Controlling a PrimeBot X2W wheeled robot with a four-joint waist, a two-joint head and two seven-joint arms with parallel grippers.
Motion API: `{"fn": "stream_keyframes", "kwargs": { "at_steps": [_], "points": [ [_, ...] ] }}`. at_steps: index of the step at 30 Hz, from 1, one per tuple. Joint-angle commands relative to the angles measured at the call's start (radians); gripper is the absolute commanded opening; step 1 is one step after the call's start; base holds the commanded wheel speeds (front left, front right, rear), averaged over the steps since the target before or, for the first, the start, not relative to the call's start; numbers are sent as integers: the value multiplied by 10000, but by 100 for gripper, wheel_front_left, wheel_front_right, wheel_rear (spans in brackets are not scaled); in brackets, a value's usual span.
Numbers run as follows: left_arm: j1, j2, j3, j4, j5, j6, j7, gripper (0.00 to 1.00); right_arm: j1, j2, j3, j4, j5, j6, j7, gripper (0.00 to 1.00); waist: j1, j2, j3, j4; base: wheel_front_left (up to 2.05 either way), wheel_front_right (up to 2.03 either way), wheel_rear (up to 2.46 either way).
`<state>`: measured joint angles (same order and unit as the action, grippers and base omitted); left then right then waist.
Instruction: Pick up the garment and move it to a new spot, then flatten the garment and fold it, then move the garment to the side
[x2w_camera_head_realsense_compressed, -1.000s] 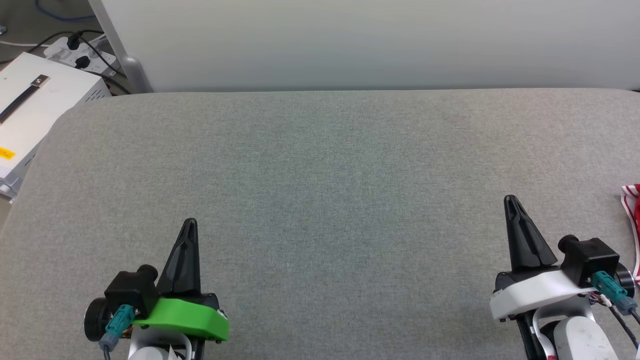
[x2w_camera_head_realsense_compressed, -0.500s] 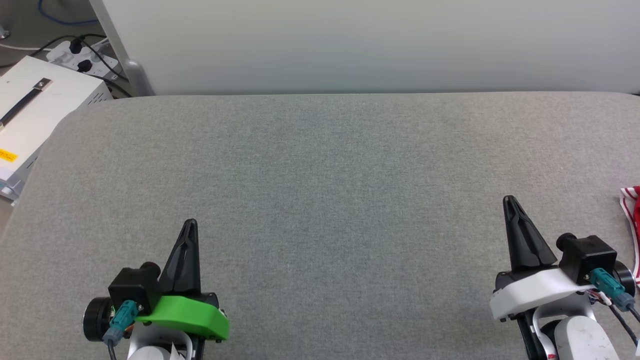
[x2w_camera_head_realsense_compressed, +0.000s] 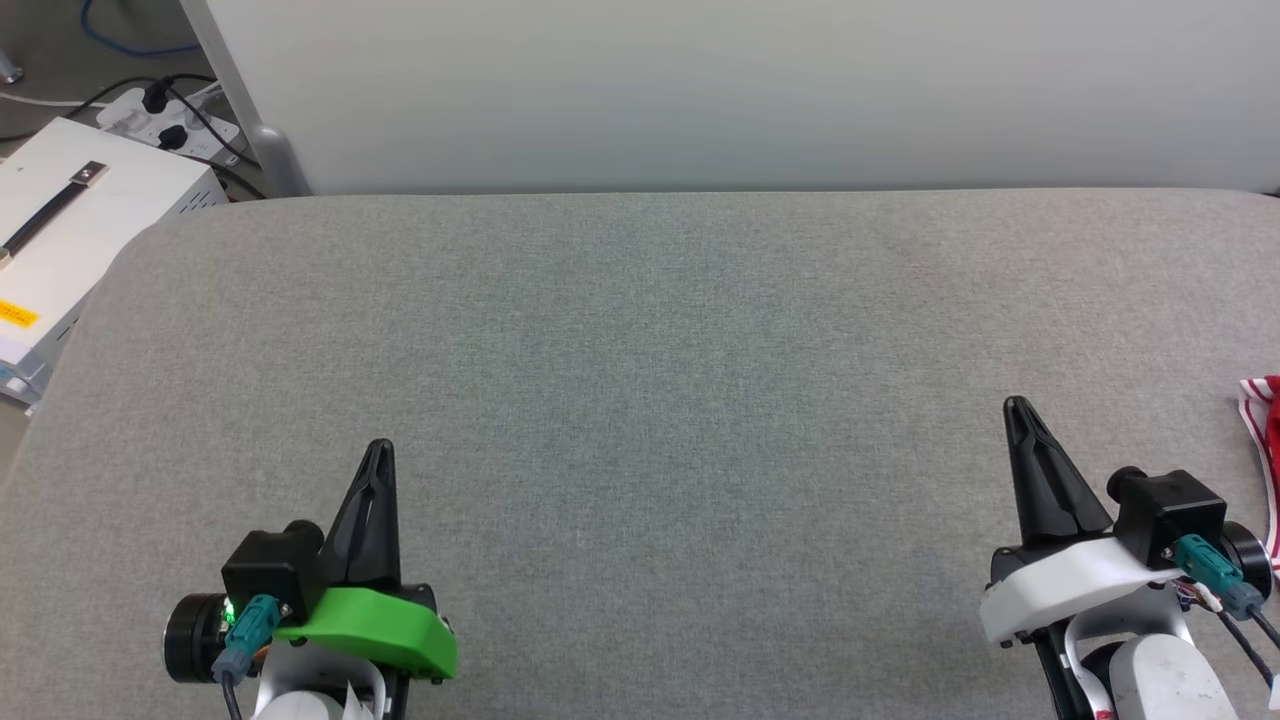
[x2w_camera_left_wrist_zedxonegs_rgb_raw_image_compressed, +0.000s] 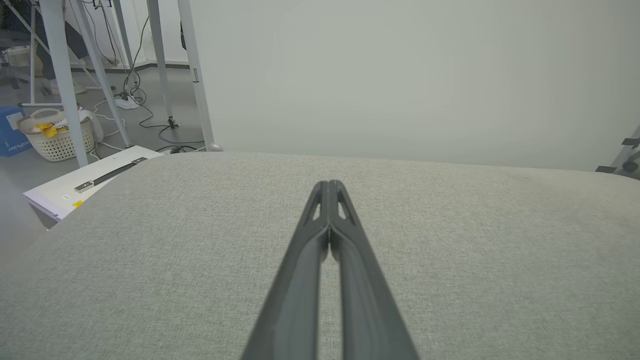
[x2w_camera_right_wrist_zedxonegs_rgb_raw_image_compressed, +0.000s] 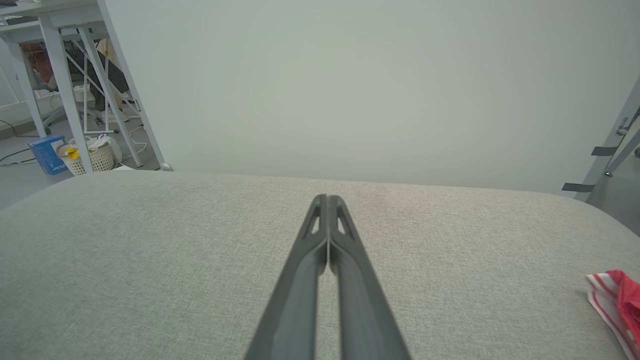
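We find left gripper (x2w_camera_head_realsense_compressed: 381, 447) and right gripper (x2w_camera_head_realsense_compressed: 1017, 405) clenched, empty; the garment (x2w_camera_head_realsense_compressed: 1266, 430) lies at the table's (x2w_camera_head_realsense_compressed: 640, 350) right edge; we judge it soft, light, limp; pinch the striped trim (x2w_camera_right_wrist_zedxonegs_rgb_raw_image_compressed: 600, 295).

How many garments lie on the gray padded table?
1. The red-and-white garment lies on the table at its right side, beyond the right gripper; the picture's edge cuts it, so others may be hidden.

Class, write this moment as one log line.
left gripper: shut, empty | right gripper: shut, empty | garment: far right, untouched
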<state>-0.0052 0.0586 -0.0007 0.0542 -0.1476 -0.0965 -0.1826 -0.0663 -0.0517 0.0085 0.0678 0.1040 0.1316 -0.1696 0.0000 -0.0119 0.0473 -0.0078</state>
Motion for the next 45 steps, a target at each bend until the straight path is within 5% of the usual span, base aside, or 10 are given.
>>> {"fn": "stream_keyframes", "kwargs": {
  "at_steps": [1, 45],
  "points": [
    [16, -24, 2, -44, 147, 80, 65, 0, 153, 4, -6, -64, -89, -3, 82, 0, 0, 36, -7, 2, 0, 0, 0],
    [35, -56, 5, -310, 857, 554, 1007, 0, 426, 10, -49, -392, -598, -6, 945, 0, 0, 80, -256, 42, 0, 0, 0]
  ]
}}
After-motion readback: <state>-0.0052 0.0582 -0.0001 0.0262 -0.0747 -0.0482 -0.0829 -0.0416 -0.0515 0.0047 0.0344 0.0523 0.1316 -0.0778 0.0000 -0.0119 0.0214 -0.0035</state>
